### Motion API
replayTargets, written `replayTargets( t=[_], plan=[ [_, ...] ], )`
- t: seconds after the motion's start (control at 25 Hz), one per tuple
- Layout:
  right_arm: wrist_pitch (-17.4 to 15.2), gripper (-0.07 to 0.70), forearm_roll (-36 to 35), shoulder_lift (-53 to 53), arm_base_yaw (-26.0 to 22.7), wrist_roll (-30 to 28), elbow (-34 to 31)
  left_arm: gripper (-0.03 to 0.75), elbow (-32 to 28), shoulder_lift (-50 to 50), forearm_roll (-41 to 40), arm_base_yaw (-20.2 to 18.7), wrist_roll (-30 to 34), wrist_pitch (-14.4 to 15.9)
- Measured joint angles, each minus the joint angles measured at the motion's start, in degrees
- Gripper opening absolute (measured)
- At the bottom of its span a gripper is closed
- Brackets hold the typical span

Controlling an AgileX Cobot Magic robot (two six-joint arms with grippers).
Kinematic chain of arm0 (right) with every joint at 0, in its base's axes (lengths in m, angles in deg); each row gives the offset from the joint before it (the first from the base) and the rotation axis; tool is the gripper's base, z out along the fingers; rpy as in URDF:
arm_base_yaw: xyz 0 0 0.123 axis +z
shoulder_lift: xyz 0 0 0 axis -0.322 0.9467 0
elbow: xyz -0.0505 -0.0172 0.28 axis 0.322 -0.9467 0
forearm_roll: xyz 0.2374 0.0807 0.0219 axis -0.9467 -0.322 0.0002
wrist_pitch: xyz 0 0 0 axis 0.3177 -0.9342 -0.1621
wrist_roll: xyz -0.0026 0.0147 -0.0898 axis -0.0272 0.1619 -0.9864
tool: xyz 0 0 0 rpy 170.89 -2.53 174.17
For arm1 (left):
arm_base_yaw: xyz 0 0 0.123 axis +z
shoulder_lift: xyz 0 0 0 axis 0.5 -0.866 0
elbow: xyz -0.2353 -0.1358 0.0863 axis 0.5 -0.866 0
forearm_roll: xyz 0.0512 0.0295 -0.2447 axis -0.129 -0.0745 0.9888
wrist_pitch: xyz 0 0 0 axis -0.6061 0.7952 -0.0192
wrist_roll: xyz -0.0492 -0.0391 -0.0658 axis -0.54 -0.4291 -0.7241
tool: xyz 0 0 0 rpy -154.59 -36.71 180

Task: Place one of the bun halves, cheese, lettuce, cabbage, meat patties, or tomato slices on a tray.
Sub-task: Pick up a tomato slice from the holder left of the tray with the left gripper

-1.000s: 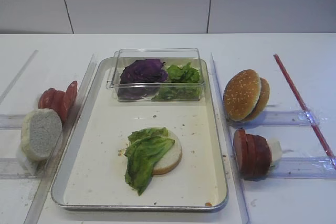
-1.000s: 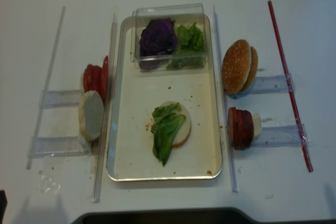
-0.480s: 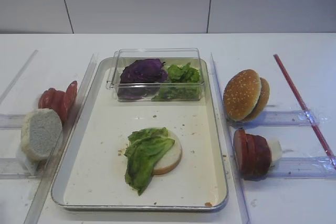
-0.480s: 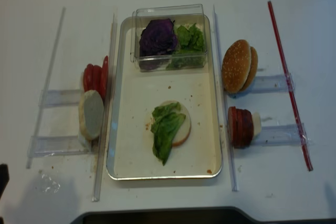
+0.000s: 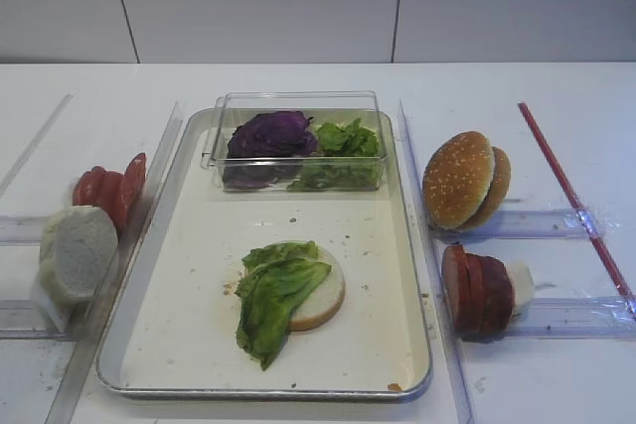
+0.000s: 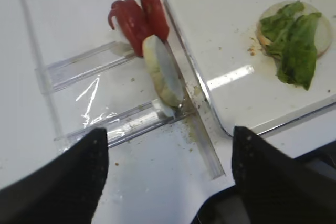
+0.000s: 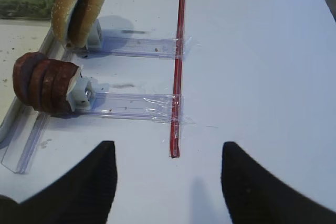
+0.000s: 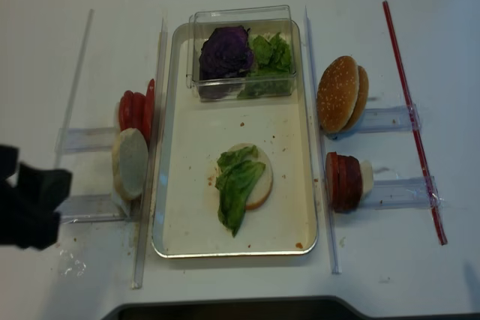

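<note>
On the large cream-bottomed, silver-rimmed tray (image 5: pixel 189 275), one pale bun half (image 5: pixel 320 295) under a crinkled green lettuce leaf (image 5: pixel 270 297) is found. Bright-red tomato slices (image 5: pixel 107 189) remain racked on the bench. Both hands, left (image 6: pixel 168 174) and right (image 7: pixel 167 179), are spread, empty.

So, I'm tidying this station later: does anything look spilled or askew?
Mostly tidy. Brown crumbs are scattered on the tray near the bun half and on the table beside the tray's rim. The lettuce leaf overhangs the bun half on one side.
</note>
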Motion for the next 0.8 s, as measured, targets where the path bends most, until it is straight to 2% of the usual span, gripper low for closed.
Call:
replayTargets(
  t=[0.16,0.56,0.8],
  plan=[
    [0.00,0.454,0.00,0.00,0.00,0.00,0.00,0.458,4.42,-9.65,-1.06,-3.31,-2.43,-0.38],
    [0.00,0.454,0.00,0.00,0.00,0.20,0.00,0.458,17.86,-31.32,-2.48,-3.67,-10.79,-1.22],
    [0.00,0.454,0.00,0.00,0.00,0.20,0.00,0.458,24.76,-41.54,-2.48,-3.67,-11.77,-0.54]
  ],
)
